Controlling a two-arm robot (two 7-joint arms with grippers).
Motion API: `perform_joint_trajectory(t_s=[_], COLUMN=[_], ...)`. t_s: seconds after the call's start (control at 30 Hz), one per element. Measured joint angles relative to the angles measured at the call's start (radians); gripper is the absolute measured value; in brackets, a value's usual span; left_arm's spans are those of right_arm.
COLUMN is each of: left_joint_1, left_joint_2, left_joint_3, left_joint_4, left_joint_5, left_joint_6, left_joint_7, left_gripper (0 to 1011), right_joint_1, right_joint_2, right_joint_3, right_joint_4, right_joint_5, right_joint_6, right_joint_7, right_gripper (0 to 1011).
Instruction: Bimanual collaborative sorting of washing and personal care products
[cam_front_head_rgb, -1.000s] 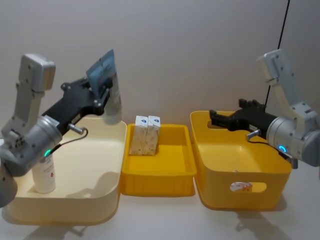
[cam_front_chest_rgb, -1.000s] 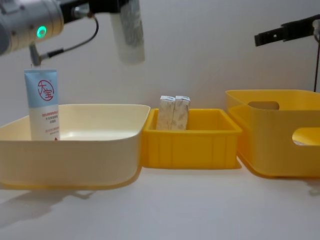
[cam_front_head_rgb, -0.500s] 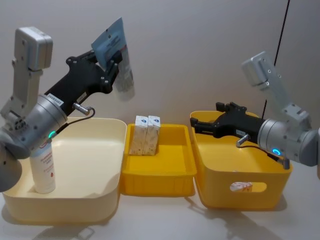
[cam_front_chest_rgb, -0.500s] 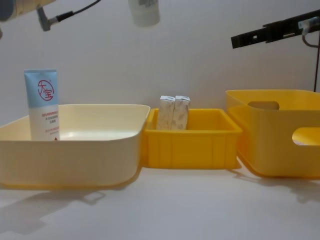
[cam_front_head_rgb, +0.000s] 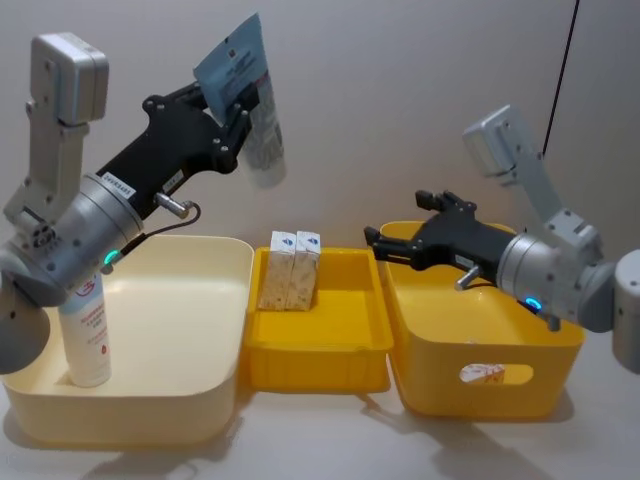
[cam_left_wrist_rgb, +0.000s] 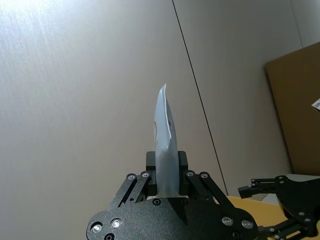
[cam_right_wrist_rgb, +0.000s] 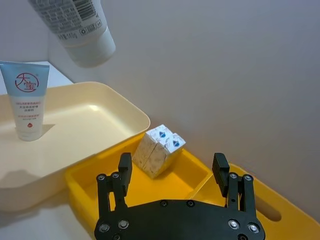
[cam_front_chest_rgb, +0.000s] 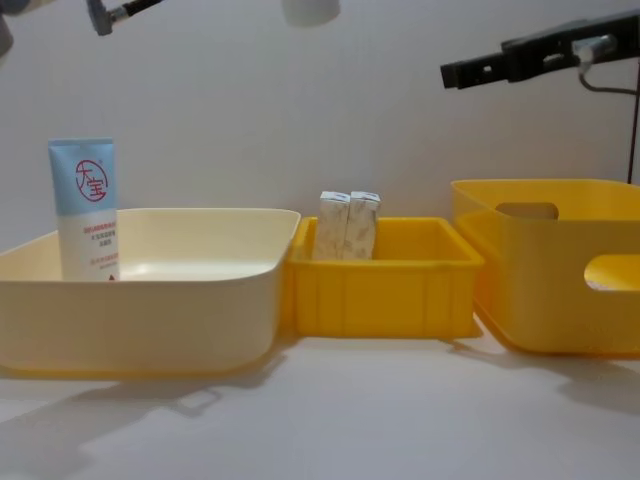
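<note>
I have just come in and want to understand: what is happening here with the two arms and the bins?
The left gripper holds a pale blue tube high in the air, cap down. The right gripper hangs with open fingers over the big yellow bin, pointing toward that tube. Another tube stands in the cream bin, and two cartons stand in the small yellow tray.

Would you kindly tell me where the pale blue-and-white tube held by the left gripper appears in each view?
Head view: pale blue-and-white tube upper left of centre, cap down, clamped in the left gripper.
Left wrist view: tube at centre, edge-on, rising from the gripper.
Right wrist view: cap end in the top left corner.
Chest view: white cap at the top edge.
Shared landmark: two cream patterned cartons in the middle yellow tray, below the tube.
</note>
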Motion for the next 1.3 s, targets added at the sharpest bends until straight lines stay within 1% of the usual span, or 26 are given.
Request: perform_joint_trajectory(t_s=[0.03, 0.13, 0.17, 0.27, 0.33, 0.4, 0.43, 0.47, 0.57, 0.6, 0.67, 0.7, 0.77, 0.9, 1.3], left_joint_1=[0.000, -0.001, -0.001, -0.003, -0.003, -0.005, -0.005, -0.006, -0.007, -0.007, -0.008, -0.008, -0.008, -0.009, -0.009], left_joint_2=[0.001, 0.002, 0.002, 0.002, 0.002, 0.002, 0.002, 0.002, 0.001, 0.001, 0.002, 0.002, 0.002, 0.002, 0.005], left_joint_3=[0.001, 0.004, 0.005, 0.008, 0.010, 0.013, 0.013, 0.014, 0.018, 0.018, 0.021, 0.021, 0.023, 0.026, 0.030], left_joint_4=[-0.002, -0.003, -0.003, -0.002, -0.001, 0.002, 0.003, 0.005, 0.008, 0.009, 0.012, 0.012, 0.013, 0.015, 0.017], left_joint_5=[-0.003, -0.008, -0.009, -0.015, -0.018, -0.021, -0.023, -0.024, -0.028, -0.029, -0.031, -0.031, -0.033, -0.035, -0.036], left_joint_6=[0.001, 0.003, 0.003, 0.003, 0.003, 0.003, 0.003, 0.002, 0.000, 0.000, -0.001, -0.001, -0.002, -0.003, -0.003], left_joint_7=[-0.001, -0.003, -0.004, -0.007, -0.009, -0.011, -0.011, -0.012, -0.013, -0.014, -0.014, -0.014, -0.014, -0.014, -0.013], left_gripper=[227, 229, 227, 227, 229, 227, 227, 227, 229, 229, 229, 229, 229, 229, 229], right_joint_1=[0.004, 0.013, 0.019, 0.033, 0.045, 0.053, 0.061, 0.061, 0.078, 0.088, 0.101, 0.101, 0.119, 0.137, 0.174], right_joint_2=[-0.004, -0.012, -0.016, -0.025, -0.031, -0.033, -0.036, -0.036, -0.042, -0.046, -0.050, -0.050, -0.058, -0.068, -0.096], right_joint_3=[-0.006, -0.015, -0.022, -0.037, -0.048, -0.055, -0.062, -0.062, -0.077, -0.085, -0.094, -0.094, -0.108, -0.119, -0.133], right_joint_4=[0.007, 0.020, 0.030, 0.050, 0.065, 0.074, 0.082, 0.082, 0.098, 0.108, 0.118, 0.118, 0.132, 0.145, 0.177], right_joint_5=[-0.008, -0.018, -0.023, -0.031, -0.035, -0.035, -0.035, -0.035, -0.033, -0.029, -0.023, -0.023, -0.014, -0.005, 0.009], right_joint_6=[-0.022, -0.057, -0.080, -0.120, -0.146, -0.159, -0.171, -0.171, -0.186, -0.191, -0.193, -0.193, -0.193, -0.193, -0.200], right_joint_7=[-0.007, -0.015, -0.017, -0.017, -0.010, -0.002, 0.009, 0.009, 0.031, 0.047, 0.068, 0.068, 0.092, 0.111, 0.116], right_gripper=[1001, 1001, 1001, 1001, 1001, 1001, 1001, 1001, 1001, 1001, 1001, 1001, 1001, 1001, 1001])
